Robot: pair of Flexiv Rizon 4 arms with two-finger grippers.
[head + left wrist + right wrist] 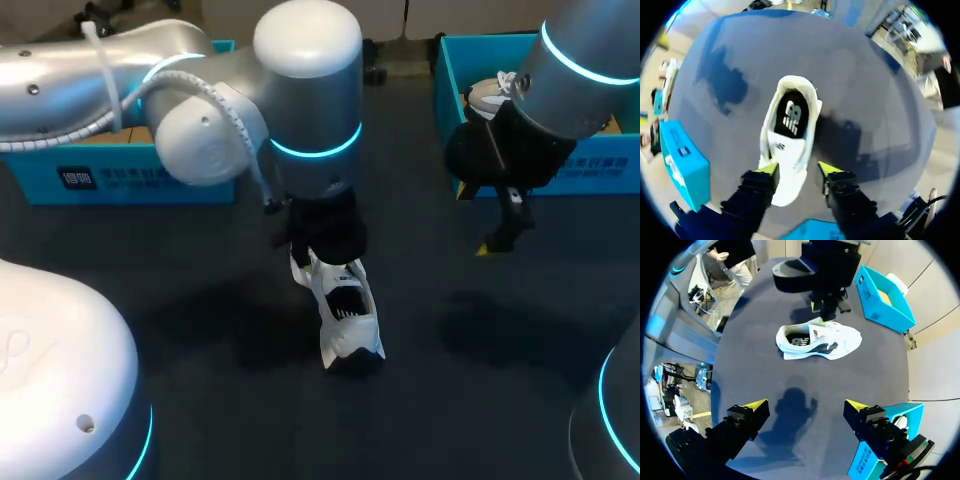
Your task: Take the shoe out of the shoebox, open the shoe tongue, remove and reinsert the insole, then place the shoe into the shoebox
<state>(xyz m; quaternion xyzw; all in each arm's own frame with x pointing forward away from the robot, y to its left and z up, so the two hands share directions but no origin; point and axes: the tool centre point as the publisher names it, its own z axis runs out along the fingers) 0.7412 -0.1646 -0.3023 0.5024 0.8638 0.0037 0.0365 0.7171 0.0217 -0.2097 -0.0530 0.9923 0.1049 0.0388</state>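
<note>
1. The white shoe is lying flat on the dark table, outside any box. The left claw is hanging over its toe end with its fingers open. One yellow tip is touching the shoe's side and the other is sitting just beside it, so it is gripping nothing.
2. If this claw is closing here, it is squeezing the round toe. I think the shoe could be popping out or spinning away.
3. The black insole is lying inside the shoe, ahead of the claw. If someone is pulling it while nothing is holding the shoe down, the whole shoe may be lifting too.
4. Seen from above, the right claw is hanging at 2 o'clock from the shoe, well apart. It is open and holding nothing. Coming closer, the two arms could be bumping.
5. The left blue shoebox is sitting at 10 o'clock and the right blue shoebox at 2 o'clock. The right one is holding another shoe, so it may be getting crowded.
6. A white logo is showing on the insole and dark print on both boxes; I am not reading them out.
</note>
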